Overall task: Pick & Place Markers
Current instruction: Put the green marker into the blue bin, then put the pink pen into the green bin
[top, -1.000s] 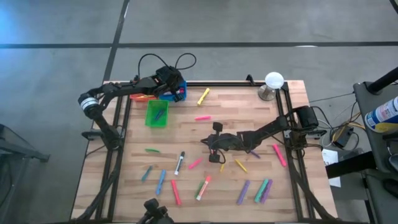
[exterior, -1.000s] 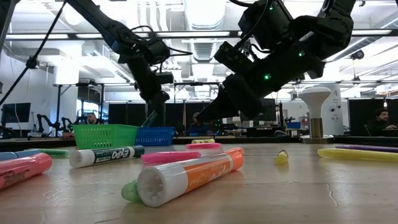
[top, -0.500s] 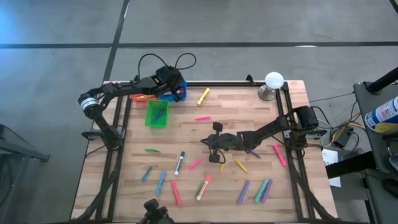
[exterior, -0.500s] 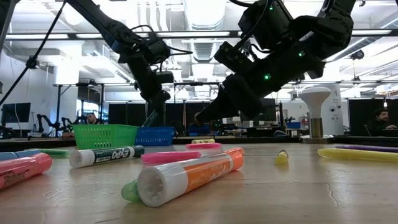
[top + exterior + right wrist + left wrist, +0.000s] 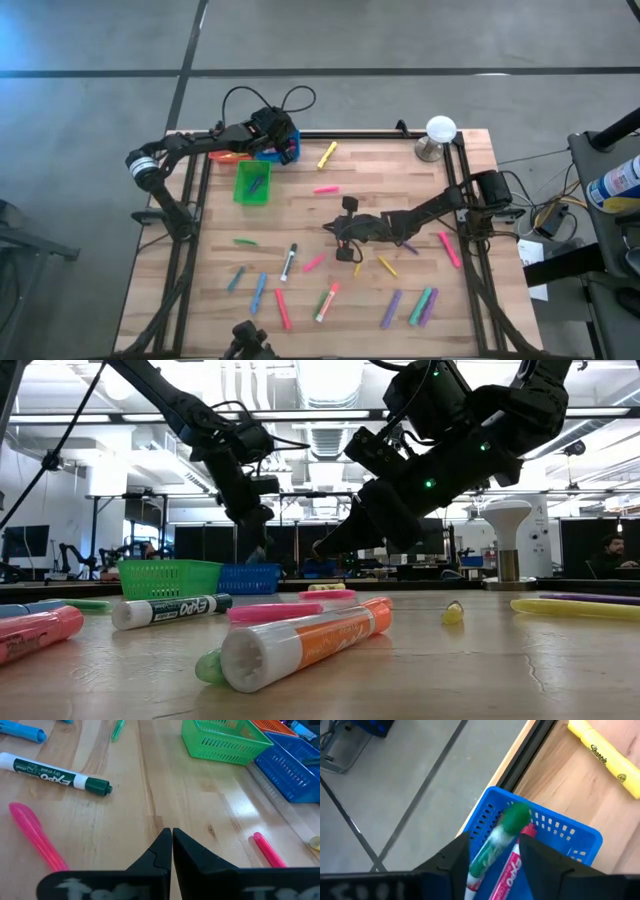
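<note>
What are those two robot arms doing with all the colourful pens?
They are sorting markers into small bins. The left gripper hangs over the blue plastic bin at the table's far left corner, fingers open, with a green-capped white marker between them, tipping into the bin beside a red marker already inside. The right gripper is shut and empty, low over the middle of the wooden table, where many markers lie scattered, among them a green-capped dry-erase marker.
</note>
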You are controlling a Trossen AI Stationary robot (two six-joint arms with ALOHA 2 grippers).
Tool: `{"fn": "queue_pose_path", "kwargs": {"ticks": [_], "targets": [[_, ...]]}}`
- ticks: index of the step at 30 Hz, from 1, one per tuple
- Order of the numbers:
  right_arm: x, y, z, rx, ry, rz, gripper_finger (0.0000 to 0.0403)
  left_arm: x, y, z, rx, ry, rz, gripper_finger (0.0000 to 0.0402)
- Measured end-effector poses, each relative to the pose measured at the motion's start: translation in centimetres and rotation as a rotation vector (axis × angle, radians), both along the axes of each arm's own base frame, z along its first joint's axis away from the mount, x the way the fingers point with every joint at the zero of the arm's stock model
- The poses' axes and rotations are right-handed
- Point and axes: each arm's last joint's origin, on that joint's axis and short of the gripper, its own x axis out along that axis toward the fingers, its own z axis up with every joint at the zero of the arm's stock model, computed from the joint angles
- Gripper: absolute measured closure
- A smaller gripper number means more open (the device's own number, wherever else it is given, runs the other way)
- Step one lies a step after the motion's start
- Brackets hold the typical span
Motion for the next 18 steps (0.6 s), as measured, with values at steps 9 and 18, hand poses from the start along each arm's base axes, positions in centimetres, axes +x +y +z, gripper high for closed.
{"fn": "queue_pose_path", "kwargs": {"ticks": [9,18], "targets": [[0.0,0.2,0.0,-0.002,0.000,0.007,0.0394,-0.1,-0.4,-0.2,-0.032,0.024,-0.006,0.0219],[-0.4,0.2,0.8,-0.019,0.023,0.013,0.0394,0.5,-3.1,-0.9,-0.072,0.071,-0.001,0.0253]]}}
